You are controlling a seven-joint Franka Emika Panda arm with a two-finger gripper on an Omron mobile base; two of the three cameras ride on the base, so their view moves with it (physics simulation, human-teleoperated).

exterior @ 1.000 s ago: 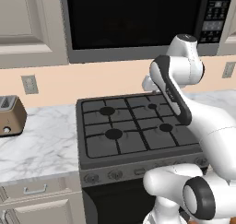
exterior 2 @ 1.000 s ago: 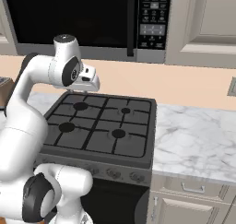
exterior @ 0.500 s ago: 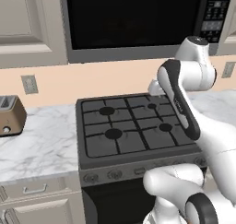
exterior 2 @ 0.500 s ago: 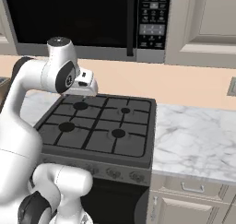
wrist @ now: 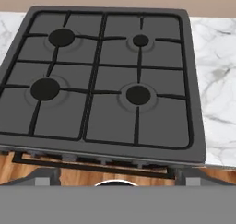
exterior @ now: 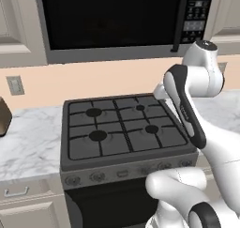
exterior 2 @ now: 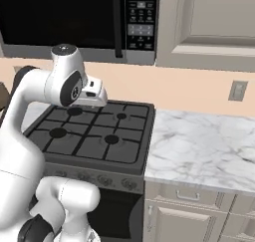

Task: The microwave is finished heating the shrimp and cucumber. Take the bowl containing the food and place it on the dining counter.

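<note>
The black microwave (exterior: 112, 20) hangs shut above the stove, with its control panel (exterior 2: 141, 22) on the right; its dark door hides the bowl, shrimp and cucumber. The dining counter is out of view. My gripper (wrist: 118, 178) hovers above the front of the stove (wrist: 101, 80) and looks down on its four burners. Its dark fingertips (wrist: 44, 177) stand wide apart, open, with nothing between them. My white hand (exterior 2: 93, 93) sits below the microwave's lower edge, at the stove's front edge.
A marble worktop (exterior 2: 199, 146) runs on both sides of the stove (exterior: 122, 128), with beige drawers underneath. A toaster (exterior: 2, 117) stands at the far left. Upper cabinets (exterior 2: 209, 22) flank the microwave. Wall outlets (exterior 2: 237, 90) sit on the backsplash.
The whole scene has slid left in both base views, so the base has driven right. The arm's upper joint has dipped slightly, and the hand stays over the stove.
</note>
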